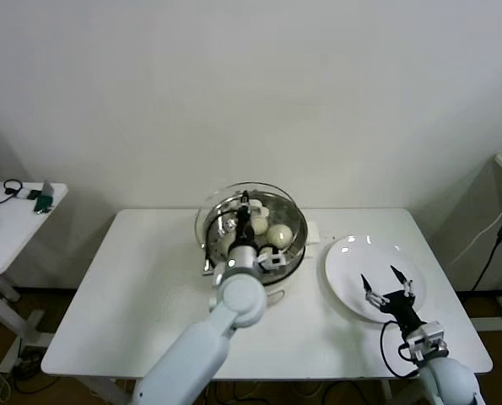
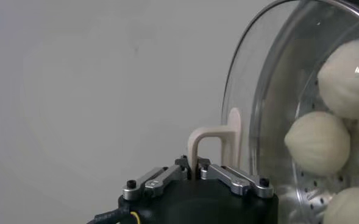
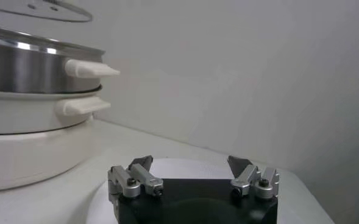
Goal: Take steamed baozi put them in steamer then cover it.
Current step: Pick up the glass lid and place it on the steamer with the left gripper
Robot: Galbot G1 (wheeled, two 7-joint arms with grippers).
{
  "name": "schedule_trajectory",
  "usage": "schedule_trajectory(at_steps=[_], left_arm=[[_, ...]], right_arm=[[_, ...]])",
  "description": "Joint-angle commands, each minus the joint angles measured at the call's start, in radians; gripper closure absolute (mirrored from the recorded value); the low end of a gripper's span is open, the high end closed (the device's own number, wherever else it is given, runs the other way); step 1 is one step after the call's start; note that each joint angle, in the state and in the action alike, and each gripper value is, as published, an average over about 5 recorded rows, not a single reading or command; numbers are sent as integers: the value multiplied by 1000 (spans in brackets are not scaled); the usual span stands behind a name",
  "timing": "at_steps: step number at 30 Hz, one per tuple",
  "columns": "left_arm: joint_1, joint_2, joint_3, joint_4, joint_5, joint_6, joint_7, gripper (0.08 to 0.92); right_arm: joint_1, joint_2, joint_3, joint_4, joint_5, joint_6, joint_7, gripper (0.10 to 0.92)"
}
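Step in hand: the left hand (image 2: 195, 168) is clenching the white bar handle (image 2: 216, 141) of the round clear glass cover with a metal rim (image 1: 249, 208) and holding it tilted over the steamer, apparently not yet seated.
Doing it well: I judge the cover is needing to be levelled and centred so its rim is meeting the steamer's rim all round before the hand is letting go; keeping the grip on the handle until then is wise.
Steamer: the round shiny stainless-steel steamer with a perforated bottom (image 1: 294, 251) is sitting on a white cooker base (image 3: 33, 152) near the middle of the bench's far edge.
Baozi: smooth cream-white domed dough buns (image 2: 318, 143) are lying inside the steamer, behind the glass.
Right hand: the right hand (image 1: 385, 283) is waiting with fingers spread, grasping nothing, over the flat white plate (image 1: 343, 266) toward the bench's right edge.
In the way: nothing is seeming to block the lowering; the steamer's white side handles (image 3: 89, 68) are standing clear of the rim.
Surroundings: a white bench (image 1: 132, 295) is carrying everything; a small side table (image 1: 14, 221) is standing beyond its left edge.
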Motion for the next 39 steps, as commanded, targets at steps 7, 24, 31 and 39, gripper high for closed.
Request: schedule_trajectory(at_steps=[7, 24, 31, 39], left_arm=[[-29, -60, 9, 141, 0, 49, -31, 849], [-37, -73, 32, 143, 14, 49, -19, 849], [-34, -60, 31, 135, 27, 49, -4, 849], [-34, -61, 30, 142, 37, 49, 2, 849]], right_arm=[[-2, 5, 4, -5, -2, 5, -1, 203], [-9, 9, 19, -7, -1, 11, -4, 203], [-10, 9, 21, -14, -2, 15, -5, 203], [-8, 11, 22, -15, -3, 16, -6, 203]])
